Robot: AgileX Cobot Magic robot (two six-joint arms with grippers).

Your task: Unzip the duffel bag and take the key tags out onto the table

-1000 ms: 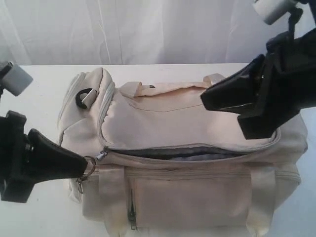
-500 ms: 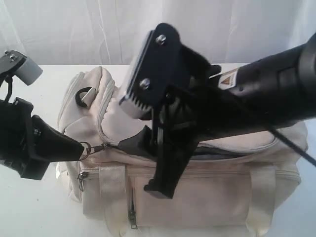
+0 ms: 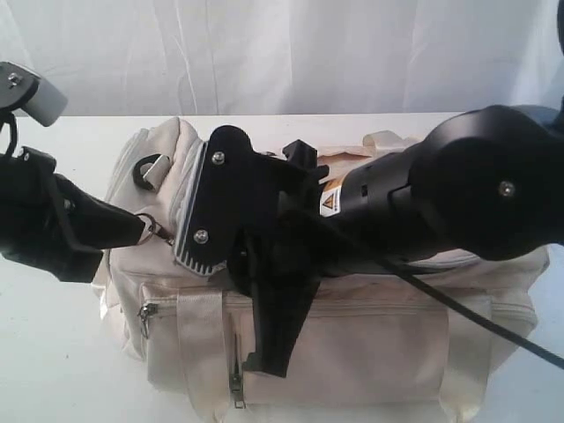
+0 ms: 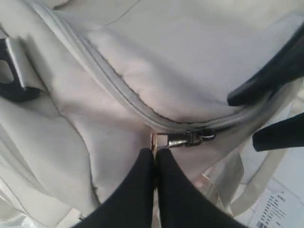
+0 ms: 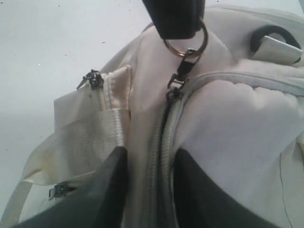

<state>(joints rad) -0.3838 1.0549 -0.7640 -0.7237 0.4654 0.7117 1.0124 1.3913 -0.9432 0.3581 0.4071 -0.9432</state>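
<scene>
The right gripper has swung from the upper right to the left middle of the duffel bag. Its jaws are partly open, one each side of the zip. The left gripper pinches the zip ring. No key tags show. They are likely still inside.

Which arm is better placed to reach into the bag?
Likely right: the right end effector is open astride the duffel bag zipper; the left end effector is shut on the pull ring.
</scene>
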